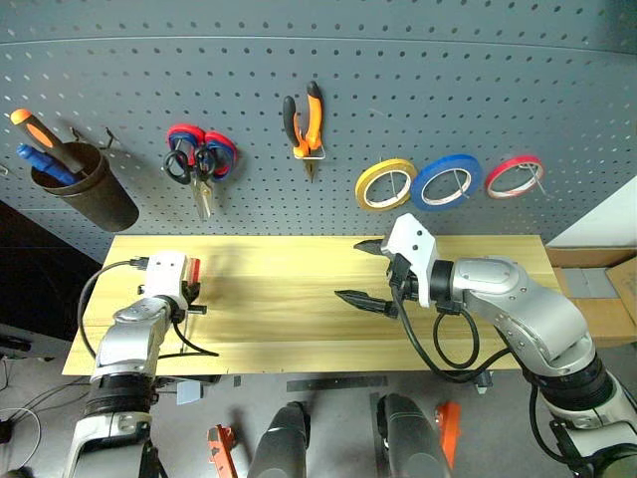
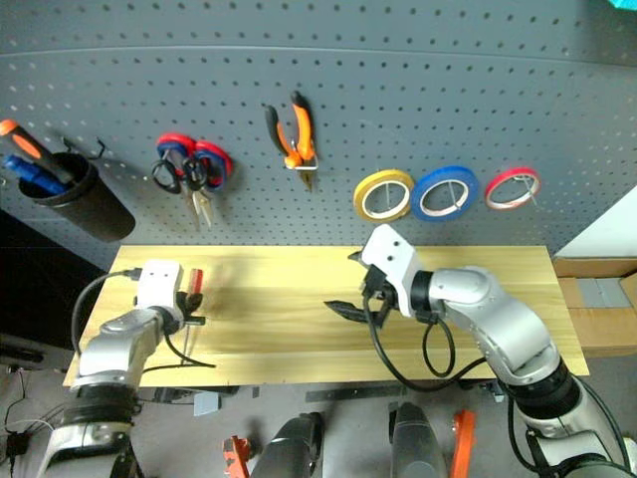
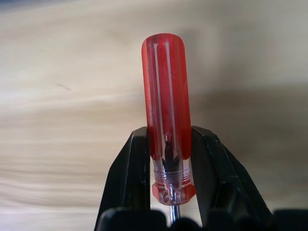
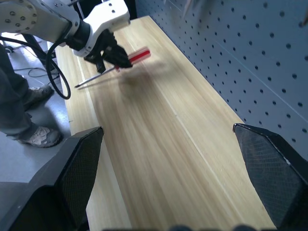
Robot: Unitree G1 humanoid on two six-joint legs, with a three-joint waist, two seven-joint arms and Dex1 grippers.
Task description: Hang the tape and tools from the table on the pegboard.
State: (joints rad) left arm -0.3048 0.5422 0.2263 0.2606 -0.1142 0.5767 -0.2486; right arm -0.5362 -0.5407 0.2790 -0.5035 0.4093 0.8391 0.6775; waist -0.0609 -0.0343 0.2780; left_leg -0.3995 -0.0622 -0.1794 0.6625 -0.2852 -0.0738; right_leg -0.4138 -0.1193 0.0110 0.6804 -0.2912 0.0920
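Screwdriver (image 3: 166,115) pinched by left end effector (image 3: 169,159) (shaft (image 4: 94,78) trailing behind).

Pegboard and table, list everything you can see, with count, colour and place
pegboard: one, dark grey, behind table
table: one, light wood
screwdriver: one, red handle, in left end effector over table's left end
pliers: one, orange and black, hung on pegboard centre
scissors: two pairs, black-handled and red-and-blue-handled, hung left of pliers
tape rolls: yellow, blue, red, hung in a row, right
cup: one, dark, far left, holding orange-and-blue screwdrivers
left end effector: black fingers shut on screwdriver
right end effector: open, above table
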